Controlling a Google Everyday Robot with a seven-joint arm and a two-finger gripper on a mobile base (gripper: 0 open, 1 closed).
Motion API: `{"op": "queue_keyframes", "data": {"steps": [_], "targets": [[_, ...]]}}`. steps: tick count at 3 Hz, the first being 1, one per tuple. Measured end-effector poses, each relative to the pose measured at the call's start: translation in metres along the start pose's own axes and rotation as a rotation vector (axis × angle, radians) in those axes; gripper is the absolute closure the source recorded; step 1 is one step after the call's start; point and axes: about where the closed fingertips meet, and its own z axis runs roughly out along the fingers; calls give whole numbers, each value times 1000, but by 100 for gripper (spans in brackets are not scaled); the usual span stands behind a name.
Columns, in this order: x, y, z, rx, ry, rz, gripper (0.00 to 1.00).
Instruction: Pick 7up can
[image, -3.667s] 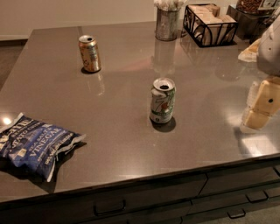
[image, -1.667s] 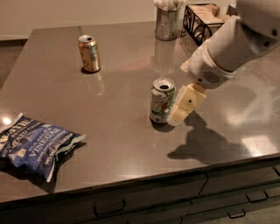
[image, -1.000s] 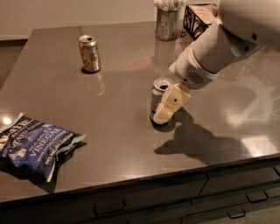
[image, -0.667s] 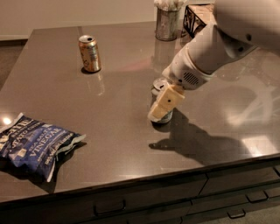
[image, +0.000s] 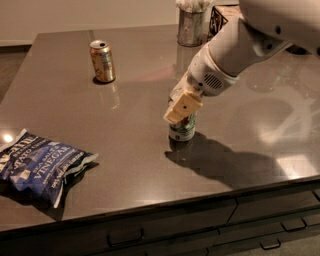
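Camera view has the 7up can (image: 182, 129) upright near the middle of the surface (image: 135, 150), its top hidden by the tool (image: 182, 105), which reaches in from 2 o'clock and sits low over it, probably to straddle the body for a side grasp. Whether the tool is spread or already pinching the can, I cannot tell. The gold can (image: 102, 61) at 11 o'clock and the chip bag (image: 40, 165) at 8 o'clock lie well apart, so neither crowds the approach.
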Motion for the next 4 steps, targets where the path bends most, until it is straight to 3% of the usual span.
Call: {"op": "queue_keyframes", "data": {"steps": [1, 2, 3, 4], "targets": [[-23, 1, -16, -7, -4, -35, 85], [-49, 9, -36, -12, -20, -87, 100], [-70, 21, -51, -24, -28, -139, 100], [-70, 21, -51, -24, -28, -139, 100]]}}
